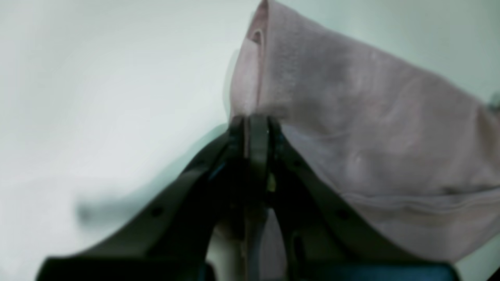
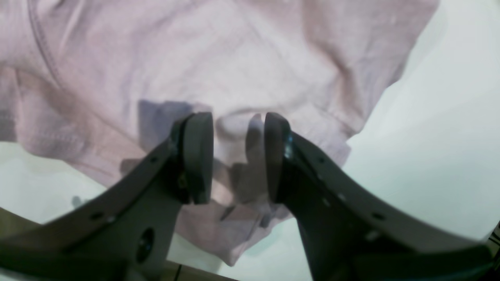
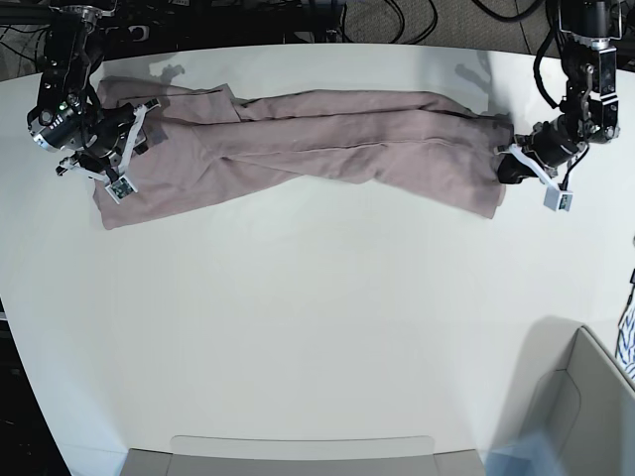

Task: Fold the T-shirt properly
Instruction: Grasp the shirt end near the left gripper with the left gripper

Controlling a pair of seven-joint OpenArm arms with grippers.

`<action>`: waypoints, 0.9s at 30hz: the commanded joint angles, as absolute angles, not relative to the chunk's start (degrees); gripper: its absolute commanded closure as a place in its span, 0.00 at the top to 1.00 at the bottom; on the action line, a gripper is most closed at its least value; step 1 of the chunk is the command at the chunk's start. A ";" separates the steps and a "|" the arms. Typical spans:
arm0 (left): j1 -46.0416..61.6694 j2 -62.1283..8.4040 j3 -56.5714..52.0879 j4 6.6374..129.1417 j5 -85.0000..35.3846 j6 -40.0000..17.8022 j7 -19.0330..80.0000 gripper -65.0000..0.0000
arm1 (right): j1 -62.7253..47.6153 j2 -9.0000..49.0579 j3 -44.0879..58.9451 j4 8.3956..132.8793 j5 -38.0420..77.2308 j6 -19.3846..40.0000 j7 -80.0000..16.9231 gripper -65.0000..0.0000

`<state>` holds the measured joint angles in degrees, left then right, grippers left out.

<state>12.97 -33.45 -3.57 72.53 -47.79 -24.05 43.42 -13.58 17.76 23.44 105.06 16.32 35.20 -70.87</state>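
The dusty-pink T-shirt [image 3: 317, 139] lies stretched in a long wrinkled band across the far part of the white table [image 3: 317, 327]. My left gripper [image 3: 508, 164] is at the shirt's right end in the base view. In the left wrist view it [image 1: 256, 121] is shut on an edge of the shirt [image 1: 371, 136], which is lifted a little. My right gripper [image 3: 134, 134] is at the shirt's left end. In the right wrist view it [image 2: 238, 156] is open well above the shirt [image 2: 234, 70].
A grey bin [image 3: 585, 416] stands at the near right corner. A low grey tray [image 3: 298, 456] sits at the near edge. Cables [image 3: 397, 20] run behind the table's far edge.
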 commanded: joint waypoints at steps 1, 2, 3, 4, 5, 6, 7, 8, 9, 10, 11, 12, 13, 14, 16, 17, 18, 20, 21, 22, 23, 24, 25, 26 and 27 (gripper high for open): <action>14.37 -33.54 -4.97 70.11 -39.96 -19.30 50.59 0.00 | -13.14 18.59 23.87 105.89 16.40 35.82 -70.37 0.34; 15.08 -33.54 -7.16 70.20 -39.96 -19.30 50.59 0.00 | -13.14 18.59 23.87 105.89 16.40 35.82 -70.37 0.34; 16.75 -33.19 -9.54 70.37 -40.22 -19.30 50.59 0.00 | -13.14 18.59 23.87 105.89 16.40 35.82 -70.37 0.34; 17.98 -32.57 -11.65 70.64 -40.22 -19.30 50.59 0.00 | -13.05 18.59 23.87 105.89 16.40 35.82 -70.37 0.34; 19.03 -31.87 -14.02 71.34 -39.96 -19.30 50.59 0.00 | -12.62 18.51 23.87 105.89 16.40 35.82 -70.37 0.34; 19.91 -30.99 -16.04 72.04 -39.96 -19.30 50.59 0.00 | -12.53 18.42 23.87 105.89 16.40 35.82 -70.37 0.34; 20.44 -30.11 -17.71 72.75 -39.87 -19.30 50.59 0.00 | -12.44 18.33 23.87 105.89 16.40 35.82 -70.37 0.34; 21.23 -29.41 -19.12 73.27 -39.87 -19.30 50.59 0.00 | -12.35 18.33 23.87 105.89 16.40 35.82 -70.37 0.34; 21.76 -28.88 -20.44 73.54 -39.87 -19.30 50.59 0.00 | -12.26 18.33 23.87 105.89 16.40 35.82 -70.37 0.34; 21.93 -28.35 -21.58 73.80 -39.87 -19.30 50.59 0.00 | -12.26 18.33 23.87 105.89 16.40 35.82 -70.37 0.34; 22.02 -27.91 -22.29 73.98 -39.87 -19.30 50.59 0.00 | -12.26 18.33 23.87 105.89 16.40 35.82 -70.37 0.34; 22.02 -27.74 -22.81 74.15 -39.87 -19.30 50.59 0.00 | -12.26 18.33 23.87 105.89 16.40 35.82 -70.37 0.34; 21.93 -27.65 -23.08 74.33 -39.87 -19.30 50.59 0.00 | -12.18 18.33 23.87 105.98 16.40 35.82 -70.37 0.34; 21.85 -27.65 -23.25 74.33 -39.87 -19.30 50.59 0.00 | -12.18 18.33 23.87 105.98 16.40 35.82 -70.37 0.34; 21.67 -27.65 -23.43 74.68 -39.96 -19.30 50.59 0.00 | -12.18 18.24 24.04 106.07 16.40 35.82 -70.37 0.34; 21.67 -27.82 -23.43 74.77 -40.13 -19.30 50.59 0.00 | -12.18 18.24 24.04 106.07 16.40 35.82 -70.37 0.34; 21.67 -27.82 -23.52 75.12 -40.04 -19.30 50.59 0.00 | -12.18 18.24 24.13 106.07 16.40 35.82 -70.37 0.34; 21.67 -27.91 -24.04 76.35 -40.04 -19.30 50.59 0.00 | -12.18 18.24 24.22 106.07 16.40 35.82 -70.37 0.34; 21.67 -27.91 -25.01 77.32 -40.13 -19.30 50.68 0.00 | -12.18 18.24 24.22 106.07 16.40 35.74 -70.37 0.35; 21.67 -27.91 -26.24 78.37 -40.13 -19.30 51.12 0.00 | -12.18 18.24 24.22 106.07 16.40 35.74 -70.37 0.35; 21.67 -27.91 -27.47 79.34 -40.13 -19.30 52.44 0.00 | -12.26 18.24 24.22 106.15 16.40 35.74 -70.37 0.35; 21.67 -27.91 -28.70 80.22 -40.13 -19.38 53.67 0.00 | -12.26 18.24 24.22 106.15 16.40 35.74 -70.37 0.35; 21.67 -27.91 -30.11 81.36 -40.13 -19.38 54.99 0.00 | -12.26 18.24 24.22 106.15 16.40 35.74 -70.37 0.35; 21.67 -27.82 -30.90 82.07 -40.13 -19.38 56.04 0.00 | -12.26 18.24 24.22 106.15 16.40 35.74 -70.37 0.35; 21.67 -27.82 -31.43 82.77 -40.22 -19.38 57.01 0.00 | -12.26 18.24 24.22 106.15 16.40 35.74 -70.37 0.35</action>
